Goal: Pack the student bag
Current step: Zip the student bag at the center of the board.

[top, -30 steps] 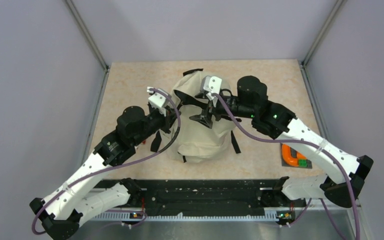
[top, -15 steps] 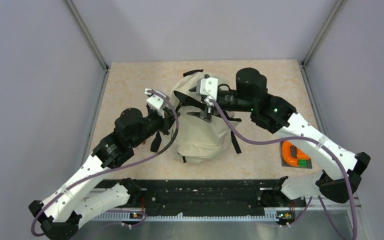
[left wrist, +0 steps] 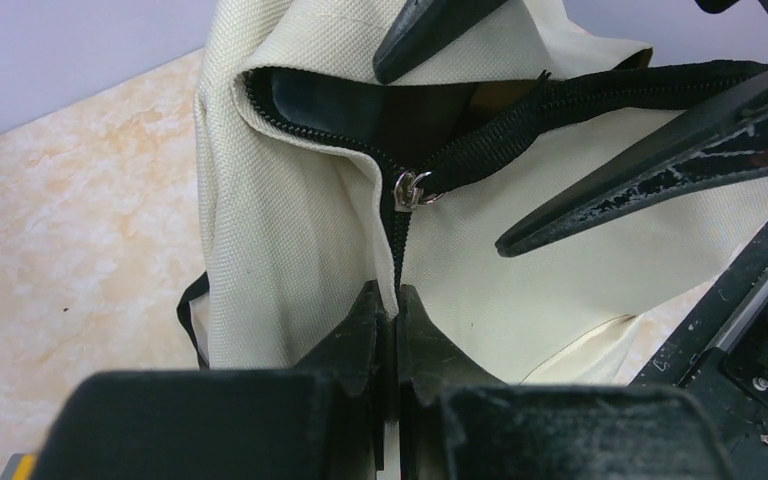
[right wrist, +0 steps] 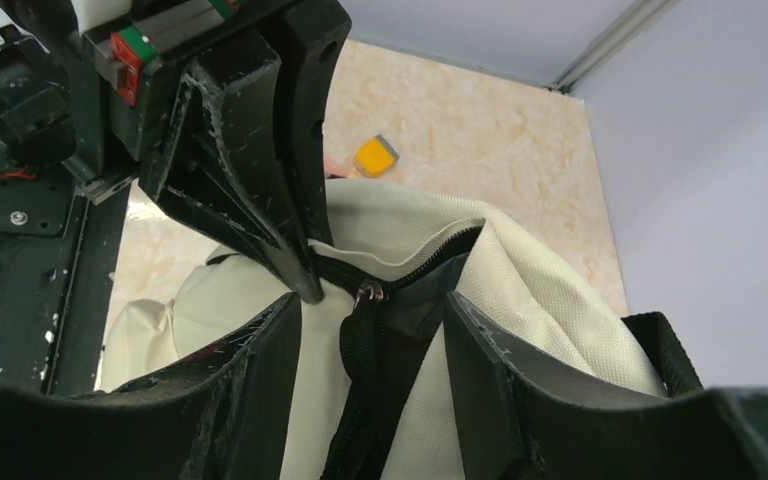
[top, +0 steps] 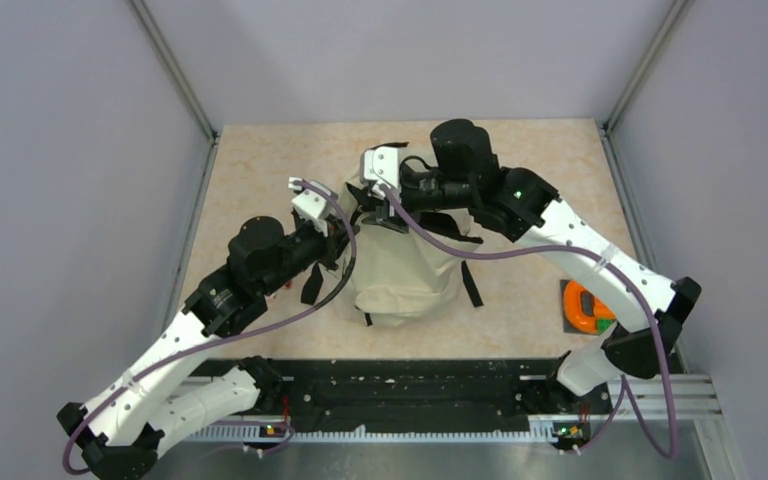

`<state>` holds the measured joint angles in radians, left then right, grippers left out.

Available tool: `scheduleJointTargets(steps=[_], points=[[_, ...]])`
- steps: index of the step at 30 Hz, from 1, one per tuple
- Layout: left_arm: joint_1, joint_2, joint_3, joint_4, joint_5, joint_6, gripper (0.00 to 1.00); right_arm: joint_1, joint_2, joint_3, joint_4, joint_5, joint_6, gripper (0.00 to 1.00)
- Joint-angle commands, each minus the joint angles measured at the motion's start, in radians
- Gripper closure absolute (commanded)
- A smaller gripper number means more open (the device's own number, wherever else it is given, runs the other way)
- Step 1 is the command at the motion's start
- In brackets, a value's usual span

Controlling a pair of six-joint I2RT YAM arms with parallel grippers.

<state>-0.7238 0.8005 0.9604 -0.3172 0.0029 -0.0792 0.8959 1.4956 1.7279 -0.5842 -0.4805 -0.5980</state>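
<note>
- The student bag [top: 405, 275] sat in the middle of the table [top: 260, 160]. Its mouth pointed to 12 o'clock and its bottom to 6 o'clock.
- The bag was cream cloth and dark inside. A black strap [top: 470, 285] lay on the table at its 4 o'clock side.
- The left gripper [left wrist: 388, 305] was at the bag's 9 o'clock side. Its two fingers were squeezed together on the cream cloth, right by the zipper.
- A little silver zipper pull [left wrist: 415, 188] hung just past those fingers. Above the pull the zipper was undone and the mouth gaped. Below the pull the teeth were closed.
- The right gripper [right wrist: 370, 300] hung over the mouth, near the bag's 12 o'clock end. Its fingers stood apart, one on each side of the zipper line, with the pull between them. I could not tell if they touched the cloth.
- The tips of the two grippers were just beside each other at the zipper.
- An orange thing [top: 582, 305] lay at 4 o'clock from the bag, near the table's right edge and well apart from the bag.
- In the right wrist view, a small yellow block [right wrist: 375, 153] lay on the table beyond the bag, toward 12 o'clock.
</note>
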Motion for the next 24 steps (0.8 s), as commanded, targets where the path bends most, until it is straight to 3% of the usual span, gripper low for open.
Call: scheduleJointTargets(steps=[1,12,14,20,24], points=[[0.013,-0.024,0.012,0.101,-0.007,-0.003,1.00,0.022,0.009,0.088,-0.079,-0.012,-0.009,0.48],[0.030,-0.015,0.009,0.101,-0.008,-0.014,1.00,0.038,0.024,0.101,-0.116,0.012,-0.005,0.55],[0.032,-0.015,0.009,0.101,0.023,-0.015,1.00,0.037,0.031,0.102,-0.113,0.030,-0.005,0.62],[0.035,-0.018,0.007,0.101,0.022,-0.016,1.00,0.039,0.025,0.088,-0.033,0.091,0.042,0.98],[0.038,-0.020,0.007,0.102,0.017,-0.018,1.00,0.038,-0.030,0.026,0.081,0.117,0.100,1.00]])
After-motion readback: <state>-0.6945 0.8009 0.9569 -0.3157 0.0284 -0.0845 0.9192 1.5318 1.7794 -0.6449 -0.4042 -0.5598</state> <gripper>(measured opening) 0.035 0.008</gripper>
